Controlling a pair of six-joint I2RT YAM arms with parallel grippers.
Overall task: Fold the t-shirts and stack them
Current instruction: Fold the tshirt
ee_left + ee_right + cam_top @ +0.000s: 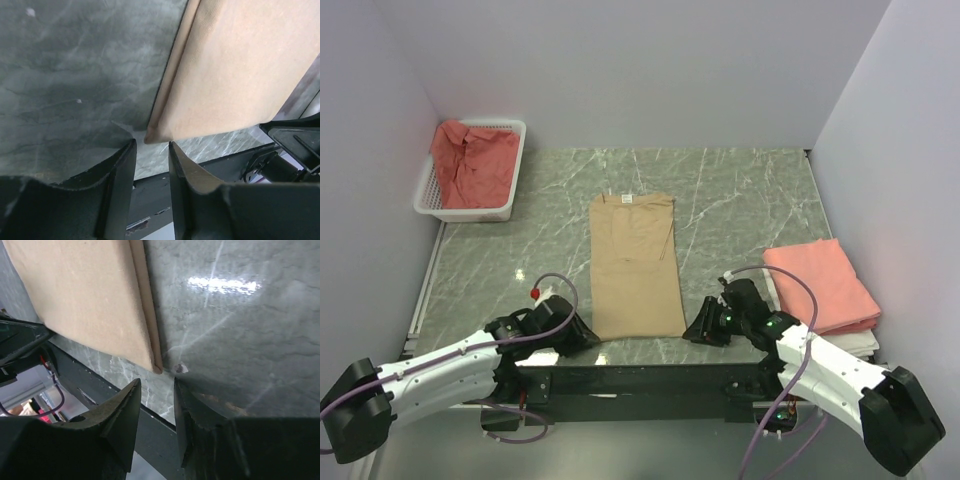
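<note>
The tan t-shirt lies flat on the marble desk at the centre of the top view. It is folded into a long, narrow strip with its collar toward the top of the frame.

The left gripper sits low at the strip's lower left corner. In the left wrist view its fingers are spread and grasp nothing, with the cloth corner just beyond the gap.

The right gripper sits at the lower right corner. Its fingers are likewise released, with the corner just ahead of them.

A folded salmon-pink t-shirt rests at the right edge of the desk. A crumpled coral-red t-shirt fills the white mesh basket at the upper left.
</note>
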